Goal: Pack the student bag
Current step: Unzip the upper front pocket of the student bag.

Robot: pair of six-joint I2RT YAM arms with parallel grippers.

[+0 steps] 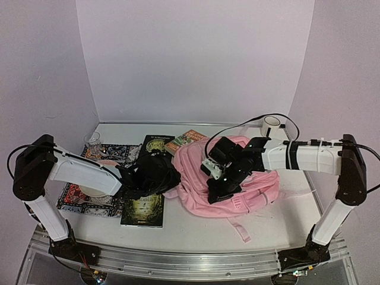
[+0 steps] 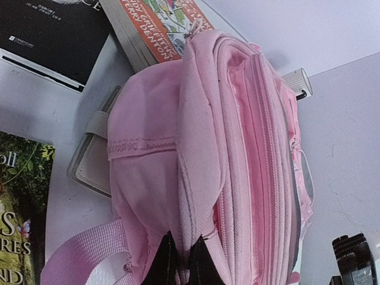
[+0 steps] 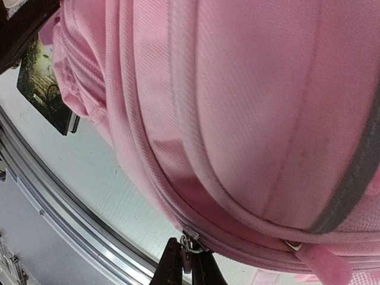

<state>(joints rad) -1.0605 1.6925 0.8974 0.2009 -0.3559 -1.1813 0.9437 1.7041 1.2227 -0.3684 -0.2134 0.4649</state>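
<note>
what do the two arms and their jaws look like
Both the left arm and right arm have white tubular links, black joint housings and black wrists. A thin black cable loops off the right arm. The jaws are dark, slim and pointed.

Matt, finely woven pink cloth on the backpack (image 1: 193,178), with a metal zip pull (image 3: 187,244). Glossy paper cover on the book (image 1: 143,211) left of the backpack; brushed metal rail (image 1: 190,260) in front.

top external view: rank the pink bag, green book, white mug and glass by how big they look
1. bag
2. green book
3. white mug and glass: they look about the same size, so they are not ranked against each other
</note>
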